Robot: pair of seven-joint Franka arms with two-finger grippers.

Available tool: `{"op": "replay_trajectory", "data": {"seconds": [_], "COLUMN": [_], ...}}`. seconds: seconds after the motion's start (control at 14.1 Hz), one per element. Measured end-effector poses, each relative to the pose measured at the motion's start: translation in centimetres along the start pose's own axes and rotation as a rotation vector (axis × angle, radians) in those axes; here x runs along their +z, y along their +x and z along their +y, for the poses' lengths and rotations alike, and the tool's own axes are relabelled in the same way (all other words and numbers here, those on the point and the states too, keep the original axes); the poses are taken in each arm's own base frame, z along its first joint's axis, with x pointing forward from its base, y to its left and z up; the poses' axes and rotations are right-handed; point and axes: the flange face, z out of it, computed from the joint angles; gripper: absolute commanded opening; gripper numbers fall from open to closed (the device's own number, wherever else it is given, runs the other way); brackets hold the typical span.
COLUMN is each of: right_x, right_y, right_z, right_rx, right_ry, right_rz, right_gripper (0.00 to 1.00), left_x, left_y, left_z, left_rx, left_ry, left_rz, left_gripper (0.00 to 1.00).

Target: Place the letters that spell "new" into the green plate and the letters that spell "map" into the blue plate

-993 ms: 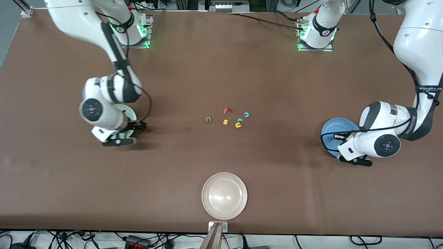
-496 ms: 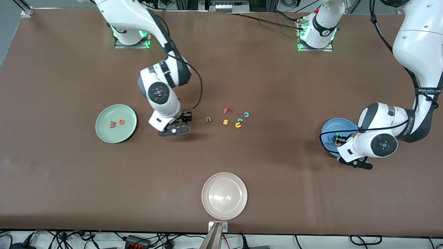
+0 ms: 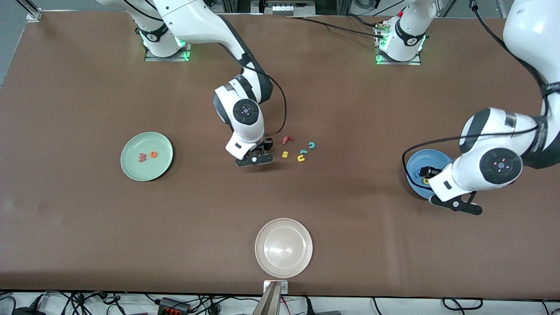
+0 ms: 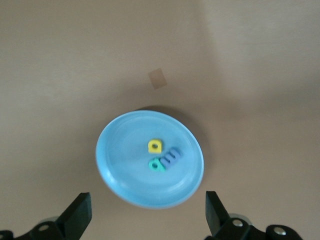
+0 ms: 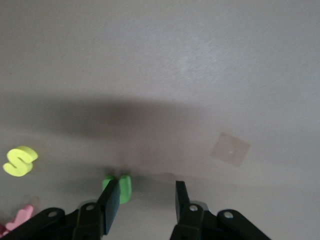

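Observation:
The dark green "n" (image 5: 123, 188) lies on the table right against one finger of my right gripper (image 5: 146, 192), not between the jaws, which stand partly open. That gripper (image 3: 254, 160) is low over the letter pile's edge toward the right arm's end. The green plate (image 3: 135, 168) holds the salmon "w" (image 3: 142, 157) and orange "e" (image 3: 153, 154). The blue plate (image 4: 125, 175) holds yellow "a" (image 4: 155, 146), teal "p" (image 4: 156, 164) and blue "m" (image 4: 171, 157). My left gripper (image 4: 147, 216) hangs open and empty over the blue plate's rim (image 3: 413, 177).
Loose letters lie beside the right gripper: a red "f" (image 3: 286, 140), yellow "s" (image 3: 285, 154), teal "c" (image 3: 311, 145), yellow "u" (image 3: 301, 158) and another teal piece (image 3: 302, 152). A white-beige plate (image 3: 283, 247) stands near the front edge.
The right arm swung from the green plate to the loose letters and narrowed its jaws beside the "n". The left gripper opened over the blue plate and rose.

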Motion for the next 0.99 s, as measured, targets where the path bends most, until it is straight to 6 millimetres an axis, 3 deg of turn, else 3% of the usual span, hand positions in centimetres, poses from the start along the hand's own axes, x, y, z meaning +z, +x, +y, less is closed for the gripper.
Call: {"op": "replay_trajectory", "data": {"seconds": [0.21, 0.43, 0.71, 0.99], "right_x": [0.3, 0.2, 0.8, 1.0], "right_y": [-0.2, -0.1, 0.1, 0.1], "right_z": [-0.8, -1.1, -1.5, -1.6], "right_rx": [0.045, 0.053, 0.051, 0.05], "right_ry": [0.041, 0.049, 0.048, 0.047], "right_rz": [-0.022, -0.021, -0.021, -0.022], "right_gripper": [0.53, 0.5, 0.5, 0.45], "left_x": [-7.2, -11.5, -12.2, -12.3], "left_y": [-2.7, -5.1, -7.8, -8.4], "left_z": [0.2, -2.1, -6.3, -3.6], "left_rx": [-0.033, -0.105, -0.248, -0.267], "left_ry": [-0.029, -0.099, -0.242, -0.183], "left_rz": [-0.012, -0.004, -0.011, 0.114], "left_gripper": [1.0, 1.0, 1.0, 1.0]}}
